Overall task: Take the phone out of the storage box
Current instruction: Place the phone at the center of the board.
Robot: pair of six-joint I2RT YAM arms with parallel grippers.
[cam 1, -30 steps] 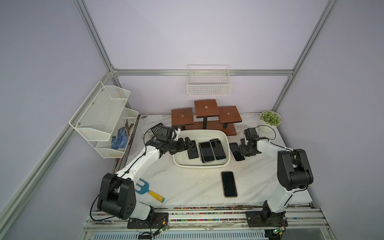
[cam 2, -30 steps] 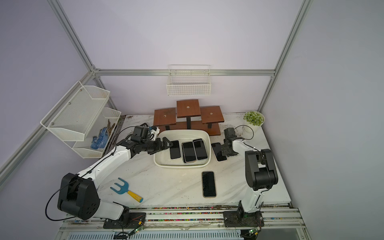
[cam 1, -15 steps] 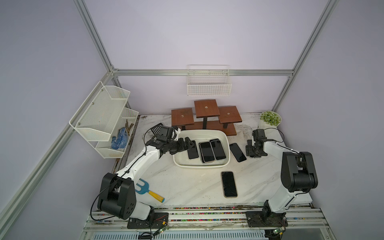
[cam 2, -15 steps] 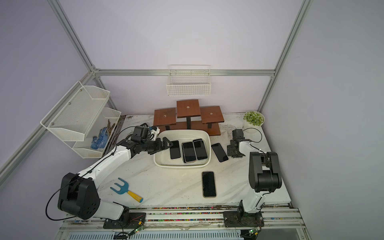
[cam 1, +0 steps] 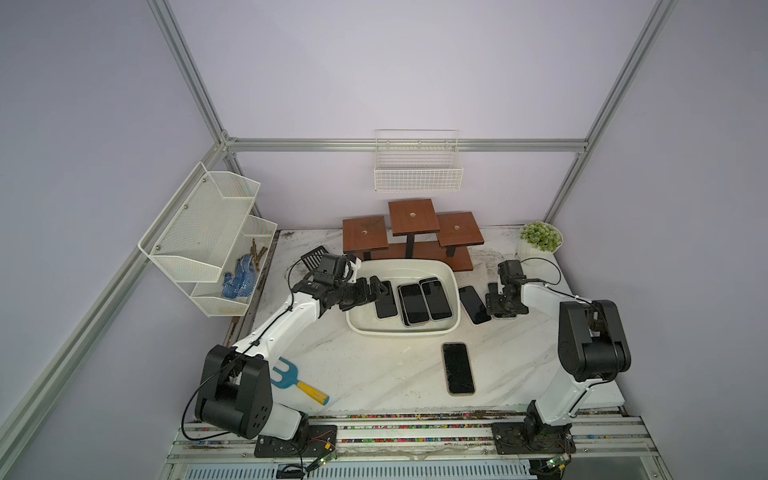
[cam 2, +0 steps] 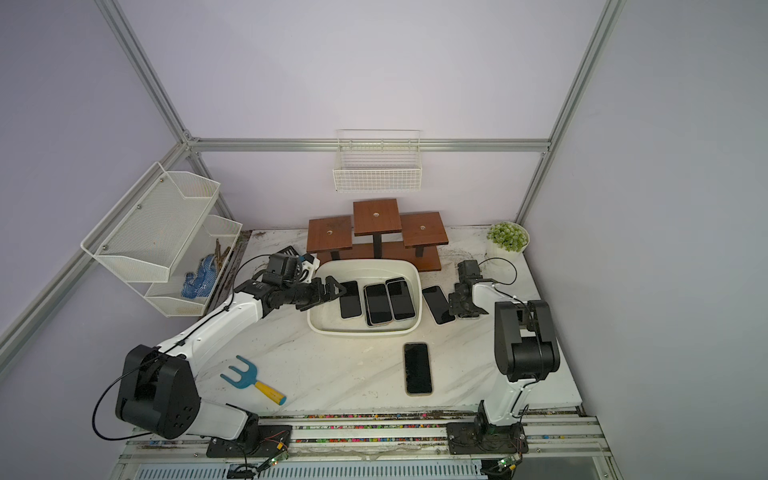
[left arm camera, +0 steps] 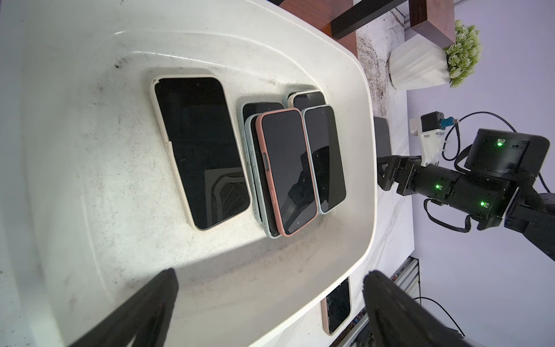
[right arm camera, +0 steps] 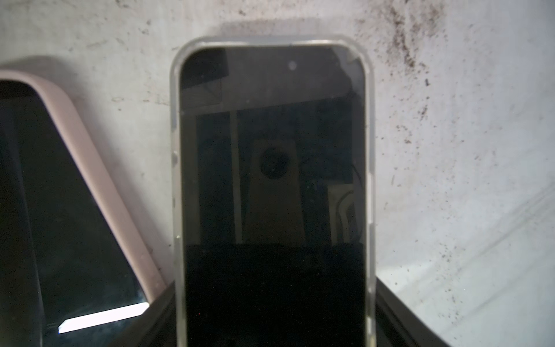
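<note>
Here, the right claw (right arm camera: 274,300) is narrowed onto a clear-cased phone (right arm camera: 270,165), with one dark finger against each long edge and the screen facing up. Whether that phone rests on the marble table (cam 1: 374,374) or hangs just above it, I cannot tell. Just beside it a pink-cased phone (right arm camera: 75,210) lies flat on the table, between the claw and the storage box (cam 1: 399,332). The left claw (left arm camera: 270,276) gapes wide and holds nothing. In both top views it hovers over the left end of the box, its tips near a cream-cased phone (left arm camera: 201,150) that lies flat on the box floor. Next to that phone sits a small heap of phones, with a salmon-cased phone (left arm camera: 288,171) uppermost on pale blue ones. The box stands mid-table, just in front of the wooden stand (cam 1: 411,232). One more dark phone (cam 1: 458,368) lies alone toward the table's front edge, well apart from both claws.
</note>
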